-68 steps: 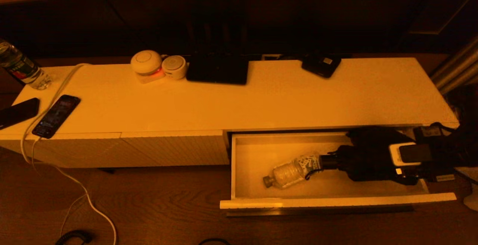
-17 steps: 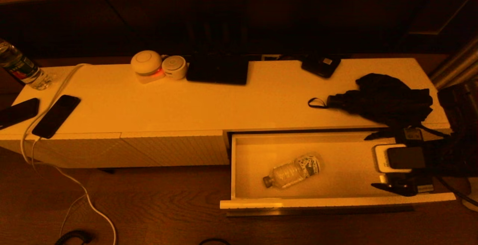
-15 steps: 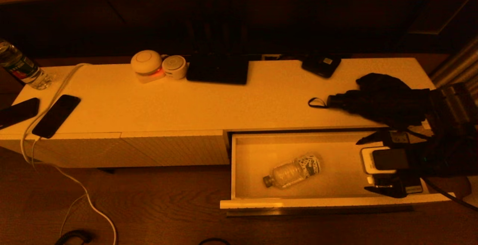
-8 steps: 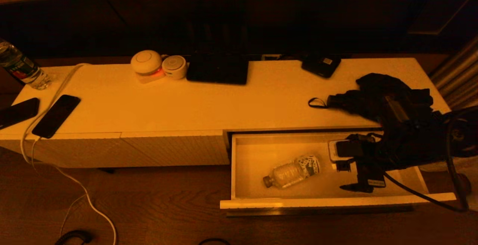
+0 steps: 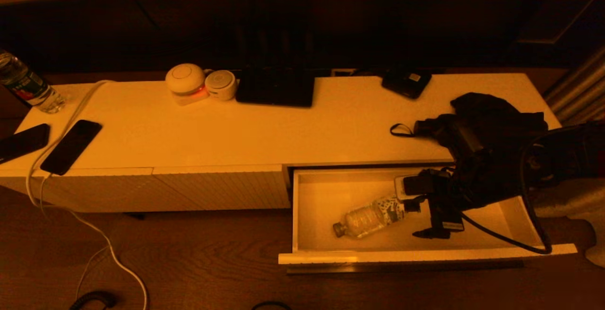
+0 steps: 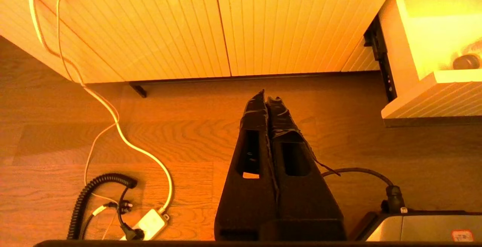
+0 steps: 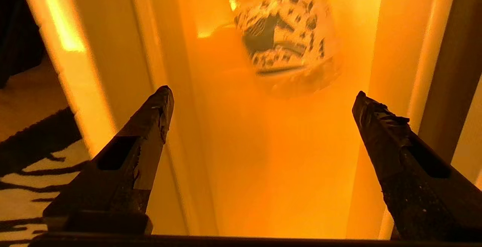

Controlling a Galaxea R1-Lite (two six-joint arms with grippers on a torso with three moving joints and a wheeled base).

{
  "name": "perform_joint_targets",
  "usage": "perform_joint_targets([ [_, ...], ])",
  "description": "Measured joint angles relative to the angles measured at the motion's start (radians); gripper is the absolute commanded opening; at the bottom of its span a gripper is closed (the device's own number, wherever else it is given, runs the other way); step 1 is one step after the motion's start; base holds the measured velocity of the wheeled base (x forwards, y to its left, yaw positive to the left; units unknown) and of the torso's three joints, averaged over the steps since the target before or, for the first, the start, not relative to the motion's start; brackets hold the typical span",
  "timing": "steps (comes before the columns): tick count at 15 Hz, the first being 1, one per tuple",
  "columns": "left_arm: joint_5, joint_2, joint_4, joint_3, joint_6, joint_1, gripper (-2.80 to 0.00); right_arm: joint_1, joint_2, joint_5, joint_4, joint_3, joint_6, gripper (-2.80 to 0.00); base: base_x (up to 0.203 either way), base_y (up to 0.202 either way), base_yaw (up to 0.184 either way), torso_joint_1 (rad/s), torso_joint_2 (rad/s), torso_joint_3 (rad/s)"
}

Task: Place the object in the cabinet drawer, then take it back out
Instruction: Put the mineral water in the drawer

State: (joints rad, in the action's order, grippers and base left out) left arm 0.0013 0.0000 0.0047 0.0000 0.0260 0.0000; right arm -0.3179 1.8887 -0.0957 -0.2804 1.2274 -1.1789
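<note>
The cabinet drawer [image 5: 425, 256] stands pulled out at the right of the long white cabinet. A clear plastic bottle [image 5: 371, 215] with a patterned label lies on its side inside it. My right gripper [image 5: 415, 210] is down in the drawer, just right of the bottle's base, open and holding nothing. In the right wrist view the bottle's base [image 7: 286, 43] lies ahead of the spread fingers [image 7: 150, 126], above the drawer floor [image 7: 263, 171]. A black folded umbrella [image 5: 487, 121] lies on the cabinet top behind the drawer. My left gripper [image 6: 266, 96] hangs shut over the floor.
On the cabinet top are two phones [image 5: 71, 145], a water bottle [image 5: 26, 85] at the far left, two round devices [image 5: 185, 79], a black pad [image 5: 275, 88] and a small black device [image 5: 406, 82]. A white cable [image 6: 113, 126] runs over the floor below ribbed panels [image 6: 188, 28].
The umbrella, earlier held in the drawer, now lies on the cabinet top. Over the last second my open right gripper has travelled left inside the drawer to the bottle's base.
</note>
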Motion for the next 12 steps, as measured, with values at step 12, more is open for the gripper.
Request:
perform_joint_targets([
  [12, 0.0, 0.0, 0.0, 0.0, -0.001, 0.0, -2.8, -0.05, 0.122, 0.0, -0.073, 0.141, 0.055, 0.0, 0.0, 0.0, 0.0, 0.0, 0.0, 0.0],
])
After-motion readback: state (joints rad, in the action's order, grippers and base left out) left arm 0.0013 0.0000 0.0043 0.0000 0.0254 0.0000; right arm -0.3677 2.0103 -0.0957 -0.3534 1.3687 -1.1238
